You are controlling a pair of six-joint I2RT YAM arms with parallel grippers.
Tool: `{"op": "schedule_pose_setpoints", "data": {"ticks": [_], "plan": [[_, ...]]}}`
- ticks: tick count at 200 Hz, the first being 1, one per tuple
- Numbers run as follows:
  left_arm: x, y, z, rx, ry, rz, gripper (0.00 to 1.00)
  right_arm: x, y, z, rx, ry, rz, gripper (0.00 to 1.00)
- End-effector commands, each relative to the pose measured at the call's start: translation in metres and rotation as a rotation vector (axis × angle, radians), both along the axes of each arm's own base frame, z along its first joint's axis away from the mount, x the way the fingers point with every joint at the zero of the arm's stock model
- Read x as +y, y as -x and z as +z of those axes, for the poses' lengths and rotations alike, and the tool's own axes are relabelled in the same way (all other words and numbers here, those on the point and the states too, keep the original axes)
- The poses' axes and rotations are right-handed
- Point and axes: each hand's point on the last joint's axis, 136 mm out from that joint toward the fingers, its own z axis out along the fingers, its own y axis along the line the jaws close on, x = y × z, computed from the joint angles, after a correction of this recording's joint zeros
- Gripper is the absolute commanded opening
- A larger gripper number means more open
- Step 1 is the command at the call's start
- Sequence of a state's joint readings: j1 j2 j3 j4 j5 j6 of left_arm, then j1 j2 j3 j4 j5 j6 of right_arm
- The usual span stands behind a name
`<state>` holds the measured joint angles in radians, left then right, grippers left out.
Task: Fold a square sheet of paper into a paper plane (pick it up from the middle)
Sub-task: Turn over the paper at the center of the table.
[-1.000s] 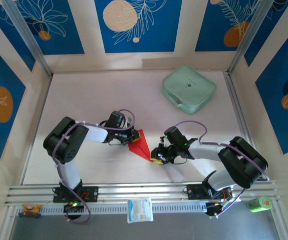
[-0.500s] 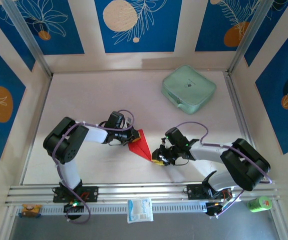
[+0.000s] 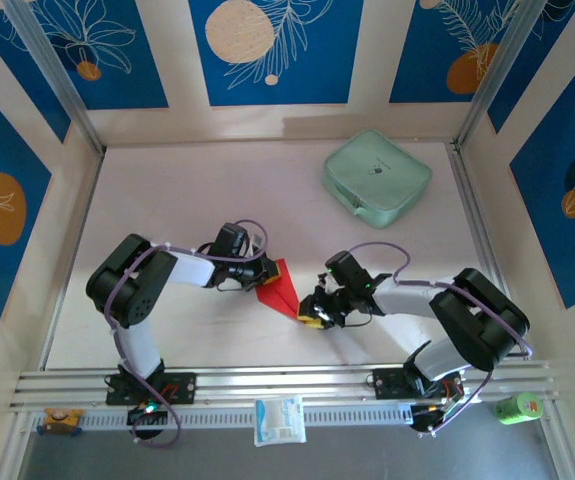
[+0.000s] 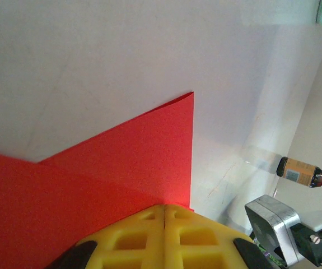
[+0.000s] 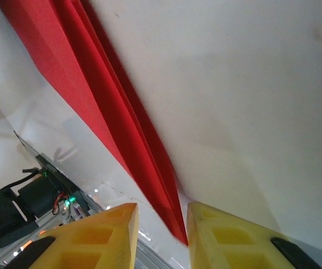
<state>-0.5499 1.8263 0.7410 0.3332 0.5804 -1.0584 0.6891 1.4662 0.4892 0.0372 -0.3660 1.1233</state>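
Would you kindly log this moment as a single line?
left claw: shut, at wide end of paper plane | right claw: open, straddling nose

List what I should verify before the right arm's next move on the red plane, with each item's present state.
1. The left gripper is shut at the wide end of the paper plane: ok.
2. It pinches the paper rather than only pressing it down: cannot tell.
3. The right gripper stands open with the plane's nose between its jaws: ok.
4. The nose is clamped: not ok; a gap shows on one side of it in the right wrist view.
5. The plane lies on the table, not lifted: ok in the top view.
6. The mint-green case sits well away from both arms: ok.
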Motion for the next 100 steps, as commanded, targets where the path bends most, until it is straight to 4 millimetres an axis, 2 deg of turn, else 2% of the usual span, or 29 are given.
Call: {"op": "schedule_pose_setpoints", "data": {"ticks": [1, 73, 100], "plan": [[0.018, 0.019, -0.027, 0.112, -0.073, 0.031, 0.03, 0.009, -0.015, 0.011, -0.061, -0.045, -0.005, 0.29], [0.015, 0.017, -0.027, 0.116, -0.055, 0.029, 0.03, 0.006, -0.025, 0.016, -0.120, -0.087, -0.018, 0.29], [0.014, 0.016, -0.024, 0.110, -0.051, 0.024, 0.03, 0.012, -0.028, 0.024, -0.158, -0.145, 0.012, 0.27]]}}
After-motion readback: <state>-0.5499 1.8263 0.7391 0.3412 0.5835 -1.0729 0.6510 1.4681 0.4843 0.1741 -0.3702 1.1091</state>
